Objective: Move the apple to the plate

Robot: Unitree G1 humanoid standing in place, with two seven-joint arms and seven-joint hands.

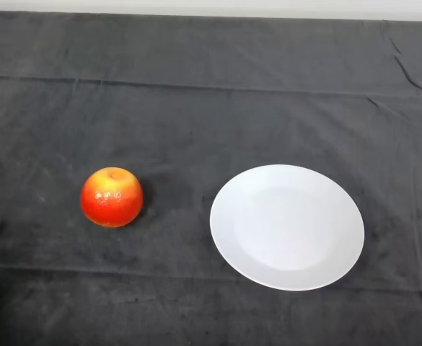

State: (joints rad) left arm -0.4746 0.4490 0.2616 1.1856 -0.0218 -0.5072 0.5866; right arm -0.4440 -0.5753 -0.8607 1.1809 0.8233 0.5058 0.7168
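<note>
White plate [287,227] near the counter's front edge, apple [111,197] well apart toward the left edge.
Nothing lies on the plate and the apple sits upright on the dark cloth [196,94]. No hand shows, so its state cannot be told. Best approach from the left edge, closing round the apple's widest part.

Soft, even overhead light leaves a faint shadow beside the apple [111,197].

Glossy apple [111,197], smooth white plate [287,226], creased matt dark cloth [196,108].
</note>
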